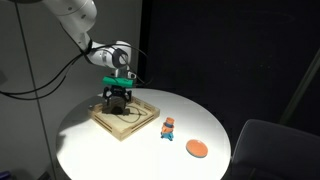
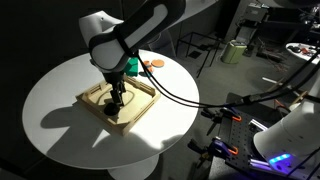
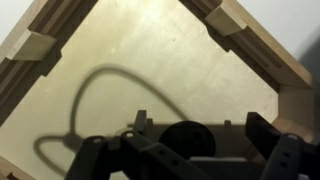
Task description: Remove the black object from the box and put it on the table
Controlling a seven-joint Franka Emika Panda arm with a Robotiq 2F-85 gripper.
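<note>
Pale wood box (image 3: 150, 60) — black object (image 3: 188, 138)

small roundish black object (image 3: 188, 138) lies flat inside the box (image 1: 141, 126), a shallow light-wood tray resting on the round white table (image 1: 215, 120).

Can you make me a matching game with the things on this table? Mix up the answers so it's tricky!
Things:
1. black lump
2. box
3. orange disc
4. little toy

Clues:
A. light wood with low rims
B. orange and blue, on the table beside the box
C. inside the box, right at the claw
D. flat on the table, farther from the box than the toy

Pairs: 1-C, 2-A, 3-D, 4-B
</note>
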